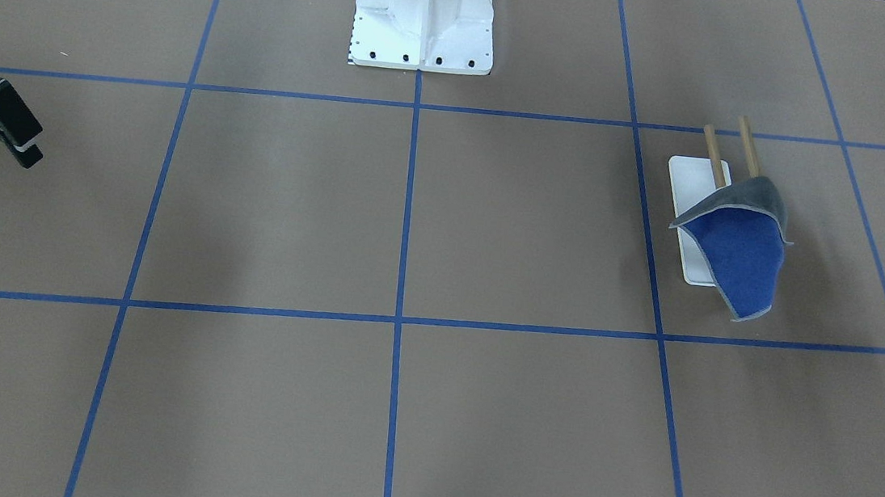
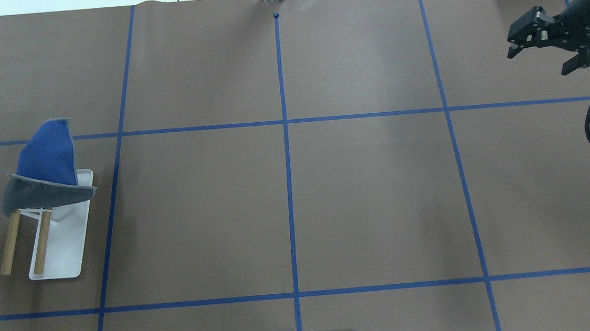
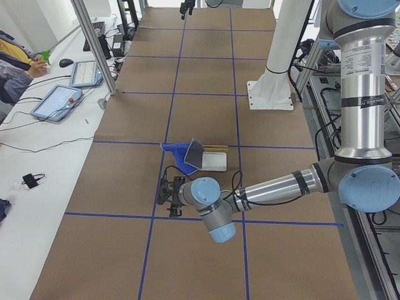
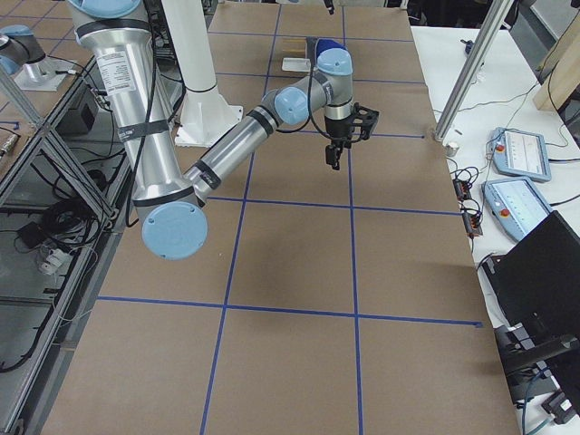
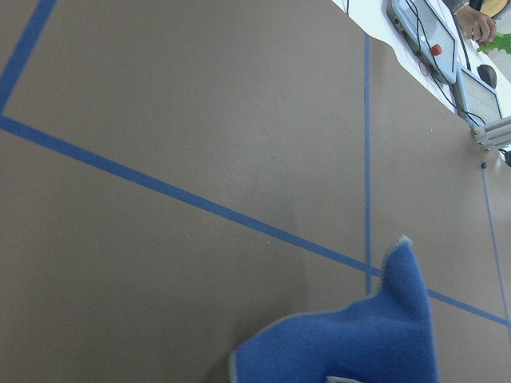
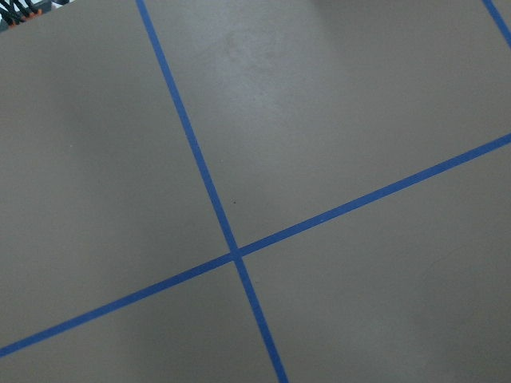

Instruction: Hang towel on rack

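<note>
Towel (image 2: 44, 161) is hung over far ends of two wooden rods (image 2: 42, 240) of rack (image 2: 65, 257), on left side of table (image 2: 288, 213). Grey side is laid on top. Blue corner is hung down on far side, also seen at bottom of left wrist view. Left gripper (image 3: 167, 200) is held low, near towel on its left, not touching it. Its jaw gap is wide. Right gripper (image 2: 538, 59) is held well apart from towel, far right over table, fingers spread wide, nothing gripped.

We count one towel (image 2: 47, 158), one rack (image 2: 67, 246) (with two wooden rods (image 2: 41, 242)), one left gripper (image 3: 164, 199), one right gripper (image 2: 537, 64) and one white pedestal (image 1: 424, 15).
</note>
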`<state>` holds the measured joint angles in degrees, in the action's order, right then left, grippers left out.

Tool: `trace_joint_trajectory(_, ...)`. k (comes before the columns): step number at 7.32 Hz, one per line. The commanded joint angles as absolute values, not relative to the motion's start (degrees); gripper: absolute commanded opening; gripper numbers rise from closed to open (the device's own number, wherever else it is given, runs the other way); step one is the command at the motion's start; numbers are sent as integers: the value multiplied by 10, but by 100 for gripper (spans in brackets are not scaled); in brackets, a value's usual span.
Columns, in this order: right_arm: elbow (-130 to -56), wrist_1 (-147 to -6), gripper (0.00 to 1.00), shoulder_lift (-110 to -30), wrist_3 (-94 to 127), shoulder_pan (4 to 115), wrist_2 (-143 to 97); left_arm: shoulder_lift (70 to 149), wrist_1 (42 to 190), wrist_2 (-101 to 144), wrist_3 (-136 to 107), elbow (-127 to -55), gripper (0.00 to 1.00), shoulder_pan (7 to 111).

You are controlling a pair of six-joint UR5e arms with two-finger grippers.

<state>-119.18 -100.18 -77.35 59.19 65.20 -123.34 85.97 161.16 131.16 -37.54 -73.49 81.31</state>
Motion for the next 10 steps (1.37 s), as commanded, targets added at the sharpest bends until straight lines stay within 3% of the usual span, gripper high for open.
trace_joint_trajectory(1, -1153, -1001, 100, -819, 399, 733, -1315, 900, 1422, 1312, -212, -773, 98, 866)
trace_joint_trajectory(5, -1105, -1001, 100, -917, 33, 824, -1337, 945, 1092, 1341, -110, -883, 98, 876)
trace_joint_trajectory(8, -1092, -1000, 100, -926, 5, 825, -1345, 945, 924, 1371, -109, -977, 98, 869)
trace_joint_trajectory(10, -1093, -1000, 100, -929, 2, 826, -1355, 906, 916, 1367, -39, -1011, 98, 868)
